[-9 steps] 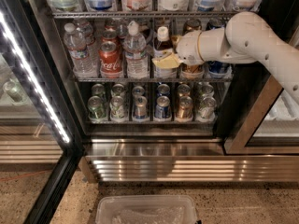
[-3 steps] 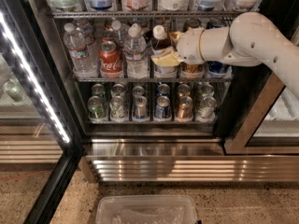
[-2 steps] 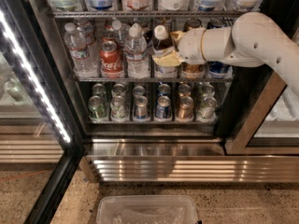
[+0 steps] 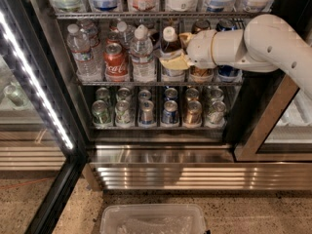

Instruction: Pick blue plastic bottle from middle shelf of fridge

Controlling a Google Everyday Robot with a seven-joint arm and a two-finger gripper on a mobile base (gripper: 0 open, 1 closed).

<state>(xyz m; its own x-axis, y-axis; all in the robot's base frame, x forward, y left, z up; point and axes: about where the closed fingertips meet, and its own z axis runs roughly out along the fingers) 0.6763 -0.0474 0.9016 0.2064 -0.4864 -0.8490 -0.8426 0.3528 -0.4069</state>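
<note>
Camera view: small blue plastic bottle (image 4: 168, 44), dark liquid under a white screw cap, stands upright on the chrome wire middle shelf (image 4: 92, 83) beside clear ribbed water bottles (image 4: 143, 55). The smooth white gripper (image 4: 176, 49) is against it; its grip cannot be told.

The gripper (image 4: 178, 50) is in at the middle shelf (image 4: 122, 83), beside the blue plastic bottle (image 4: 169, 42). A water bottle (image 4: 142, 57) crowds its left, cans (image 4: 201, 74) its right, the upper rack (image 4: 146, 14) close overhead. The fridge (image 4: 165, 173) front stands open.

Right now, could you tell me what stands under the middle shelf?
Rows of short cans; those further back are covered. The gripper is above, at the blue plastic bottle.
</note>
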